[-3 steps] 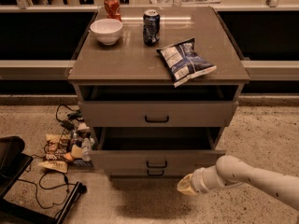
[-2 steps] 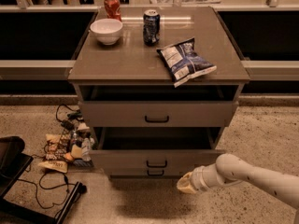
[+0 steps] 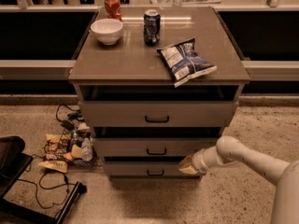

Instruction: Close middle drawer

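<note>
The middle drawer is the second of three in the grey-brown cabinet, with a small dark bar handle. It is only a little way out, and a dark gap shows above its front. The top drawer above it stands out further. The lowest drawer shows just below. My gripper is at the end of the white arm coming from the lower right. It is at the right end of the middle drawer's front, by its lower edge.
On the cabinet top are a white bowl, a red can, a dark can and a blue chip bag. Snack packets and cables lie on the floor at the left, by a black object.
The middle drawer has slid well into the cabinet, uncovering the lowest drawer's front. My gripper has moved inward with it.
</note>
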`<state>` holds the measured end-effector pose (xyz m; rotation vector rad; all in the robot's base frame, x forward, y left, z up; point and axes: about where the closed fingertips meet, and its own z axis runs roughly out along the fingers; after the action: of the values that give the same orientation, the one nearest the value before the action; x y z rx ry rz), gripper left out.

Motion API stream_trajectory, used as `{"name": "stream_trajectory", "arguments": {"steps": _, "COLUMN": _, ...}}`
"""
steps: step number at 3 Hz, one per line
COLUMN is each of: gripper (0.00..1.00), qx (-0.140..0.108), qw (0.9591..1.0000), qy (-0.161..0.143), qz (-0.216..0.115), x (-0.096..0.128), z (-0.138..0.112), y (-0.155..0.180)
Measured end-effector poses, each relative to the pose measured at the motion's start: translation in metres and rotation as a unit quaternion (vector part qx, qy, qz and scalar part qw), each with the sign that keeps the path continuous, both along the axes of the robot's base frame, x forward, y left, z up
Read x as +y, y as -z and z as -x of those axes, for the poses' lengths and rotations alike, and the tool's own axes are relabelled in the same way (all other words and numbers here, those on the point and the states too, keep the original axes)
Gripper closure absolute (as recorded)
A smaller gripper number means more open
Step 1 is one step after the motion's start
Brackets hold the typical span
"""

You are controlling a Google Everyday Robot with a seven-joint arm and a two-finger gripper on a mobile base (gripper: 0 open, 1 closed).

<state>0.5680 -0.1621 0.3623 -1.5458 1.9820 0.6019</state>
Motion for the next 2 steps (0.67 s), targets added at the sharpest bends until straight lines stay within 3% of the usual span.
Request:
{"name": "stream_trajectory", "arguments": {"steps": 1, "gripper": 1.0, "qx": 0.0, "qw": 1.0, "qy": 0.0, "qz": 0.0, "x": 0.0, "z": 0.0, "y": 0.0}}
{"name": "stream_trajectory", "arguments": {"steps": 2, "gripper": 1.0, "qx": 0.015, "qw": 0.9996, "qy": -0.018, "qz": 0.018, "x": 0.007, "z": 0.019, "y": -0.002}}
